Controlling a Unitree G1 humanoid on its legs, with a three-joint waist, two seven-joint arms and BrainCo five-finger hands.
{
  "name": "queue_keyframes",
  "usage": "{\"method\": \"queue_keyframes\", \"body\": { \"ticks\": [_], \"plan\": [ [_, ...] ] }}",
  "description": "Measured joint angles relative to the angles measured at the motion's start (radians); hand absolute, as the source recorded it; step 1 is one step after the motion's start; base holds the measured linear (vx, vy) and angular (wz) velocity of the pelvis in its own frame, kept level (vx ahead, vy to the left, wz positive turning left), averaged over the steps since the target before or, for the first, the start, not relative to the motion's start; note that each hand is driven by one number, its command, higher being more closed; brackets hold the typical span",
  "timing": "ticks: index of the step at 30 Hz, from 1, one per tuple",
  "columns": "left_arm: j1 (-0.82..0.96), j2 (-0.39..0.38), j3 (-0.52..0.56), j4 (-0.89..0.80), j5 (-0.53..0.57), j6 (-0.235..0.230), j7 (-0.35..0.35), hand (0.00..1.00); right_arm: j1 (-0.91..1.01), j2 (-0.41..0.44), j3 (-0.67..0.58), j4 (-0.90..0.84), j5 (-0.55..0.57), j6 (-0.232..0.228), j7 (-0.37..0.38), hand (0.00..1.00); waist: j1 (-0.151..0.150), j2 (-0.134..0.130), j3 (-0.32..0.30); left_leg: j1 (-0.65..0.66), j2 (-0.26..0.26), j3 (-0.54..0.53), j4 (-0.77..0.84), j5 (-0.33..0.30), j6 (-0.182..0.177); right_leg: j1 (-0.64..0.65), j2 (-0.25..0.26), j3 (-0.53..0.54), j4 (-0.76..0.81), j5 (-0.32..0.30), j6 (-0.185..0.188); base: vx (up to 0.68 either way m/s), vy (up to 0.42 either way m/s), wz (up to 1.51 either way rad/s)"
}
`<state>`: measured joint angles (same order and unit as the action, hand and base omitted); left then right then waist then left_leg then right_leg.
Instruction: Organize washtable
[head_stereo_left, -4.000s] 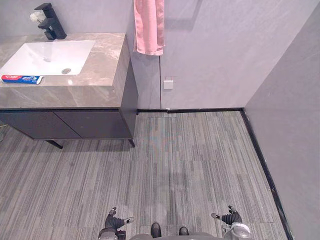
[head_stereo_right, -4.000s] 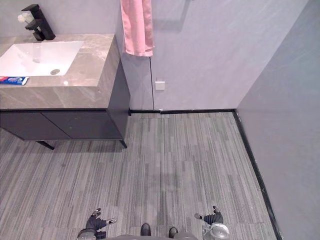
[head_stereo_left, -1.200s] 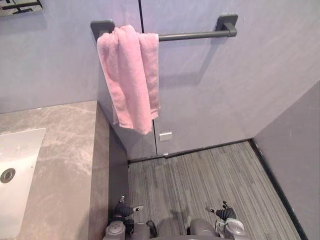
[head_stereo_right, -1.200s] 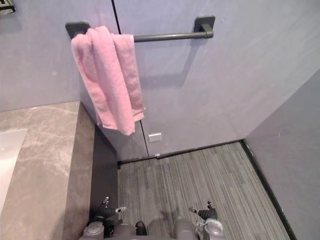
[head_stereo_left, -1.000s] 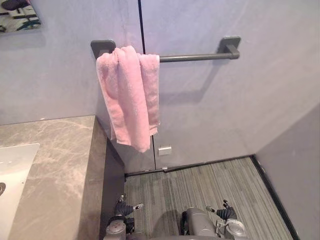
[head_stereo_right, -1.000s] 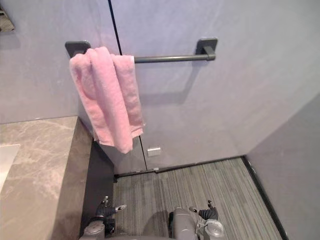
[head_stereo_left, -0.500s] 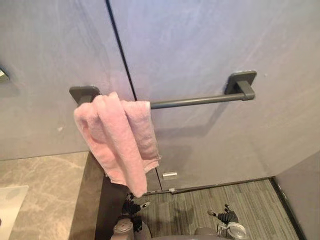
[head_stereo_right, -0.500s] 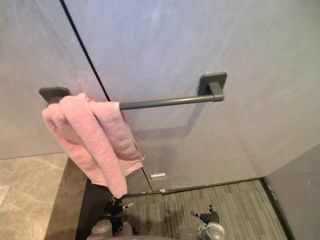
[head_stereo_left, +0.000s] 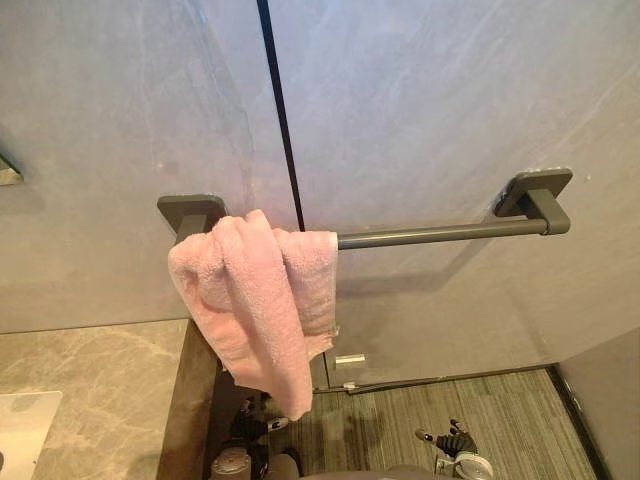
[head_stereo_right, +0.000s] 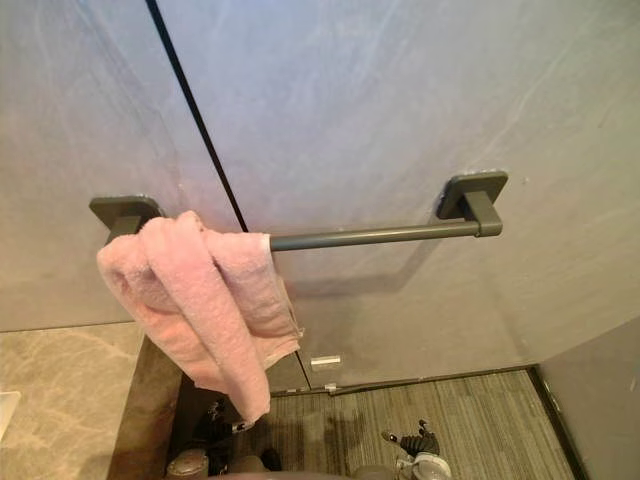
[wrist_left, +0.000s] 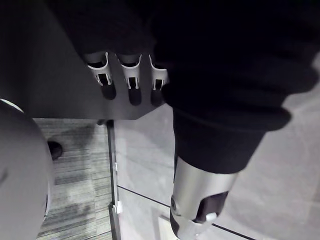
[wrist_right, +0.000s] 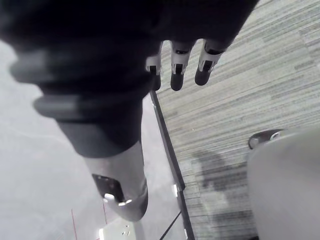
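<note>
A pink towel (head_stereo_left: 260, 305) hangs bunched over the left end of a dark grey wall rail (head_stereo_left: 440, 233), its lower corner drooping past the washtable's edge. The marble washtable top (head_stereo_left: 95, 400) lies at the lower left, with a corner of the white sink (head_stereo_left: 22, 440) showing. My left hand (head_stereo_left: 250, 428) hangs low beside the dark cabinet side, fingers straight and relaxed (wrist_left: 131, 80). My right hand (head_stereo_left: 455, 442) hangs low over the floor, fingers (wrist_right: 175, 65) relaxed too. Both hands hold nothing and are far below the towel.
A grey tiled wall with a dark vertical seam (head_stereo_left: 285, 150) stands right in front. A small white wall plate (head_stereo_left: 349, 358) sits low under the rail. Striped grey floor (head_stereo_left: 480, 405) runs to the right, up to a side wall (head_stereo_left: 610, 400).
The camera has come closer to the wall and tilted up, so the towel and rail look bigger and sit lower right. Both hands still hang at my sides.
</note>
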<state>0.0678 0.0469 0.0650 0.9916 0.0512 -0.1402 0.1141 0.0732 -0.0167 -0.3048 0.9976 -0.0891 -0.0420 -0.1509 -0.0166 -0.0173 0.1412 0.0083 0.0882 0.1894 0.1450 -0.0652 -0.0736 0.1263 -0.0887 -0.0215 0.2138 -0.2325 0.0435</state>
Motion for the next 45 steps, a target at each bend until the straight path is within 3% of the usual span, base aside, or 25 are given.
{"method": "queue_keyframes", "body": {
  "ticks": [11, 16, 21, 30, 37, 45],
  "plan": [
    [0.003, 0.007, -0.04, -0.008, -0.014, -0.003, 0.022, 0.0, 0.033, -0.033, 0.01, 0.019, 0.0, 0.001, -0.002, 0.0, -0.013, -0.002, 0.001, 0.043, -0.037, -0.071, -0.151, 0.118, 0.013, 0.01, -0.017, -0.04, -0.015, 0.009, -0.001, -0.09, 0.001, 0.14],
    [0.069, 0.007, -0.059, -0.165, -0.049, -0.019, 0.03, 0.0, 0.038, -0.035, 0.018, 0.014, 0.0, 0.0, -0.01, 0.0, -0.016, 0.002, 0.002, 0.056, -0.049, -0.112, -0.22, 0.158, 0.013, 0.009, -0.017, -0.062, -0.026, 0.016, 0.014, -0.13, 0.027, 0.18],
    [0.139, 0.007, -0.075, -0.415, -0.083, -0.026, 0.04, 0.0, 0.045, -0.032, 0.031, -0.004, 0.0, -0.014, -0.021, 0.0, -0.012, 0.005, 0.002, 0.046, -0.067, -0.15, -0.219, 0.157, 0.013, 0.008, -0.02, -0.059, -0.026, 0.003, 0.032, -0.08, 0.023, 0.11],
    [0.191, 0.013, -0.091, -0.821, -0.159, -0.089, 0.041, 0.0, 0.07, -0.017, 0.032, -0.081, 0.0, -0.021, -0.022, 0.0, 0.016, 0.001, -0.003, 0.019, -0.073, -0.162, -0.146, 0.125, 0.018, 0.016, -0.022, -0.054, -0.016, -0.018, 0.031, 0.06, -0.03, 0.03],
    [0.198, 0.013, -0.095, -0.92, -0.165, -0.107, 0.066, 0.0, 0.067, -0.011, 0.033, -0.082, -0.001, -0.019, -0.022, 0.0, 0.036, 0.008, -0.018, 0.002, -0.057, -0.16, -0.068, 0.067, 0.01, 0.046, -0.014, -0.032, -0.024, -0.014, 0.023, 0.09, -0.048, 0.03],
    [0.194, 0.06, -0.135, -0.946, -0.166, -0.109, 0.07, 0.0, 0.042, -0.015, 0.051, -0.079, -0.001, -0.019, -0.021, 0.0, 0.032, 0.006, -0.022, 0.014, -0.049, -0.147, -0.075, 0.068, 0.011, 0.041, -0.014, 0.005, -0.025, -0.006, 0.013, -0.03, -0.001, -0.09]
  ]
}}
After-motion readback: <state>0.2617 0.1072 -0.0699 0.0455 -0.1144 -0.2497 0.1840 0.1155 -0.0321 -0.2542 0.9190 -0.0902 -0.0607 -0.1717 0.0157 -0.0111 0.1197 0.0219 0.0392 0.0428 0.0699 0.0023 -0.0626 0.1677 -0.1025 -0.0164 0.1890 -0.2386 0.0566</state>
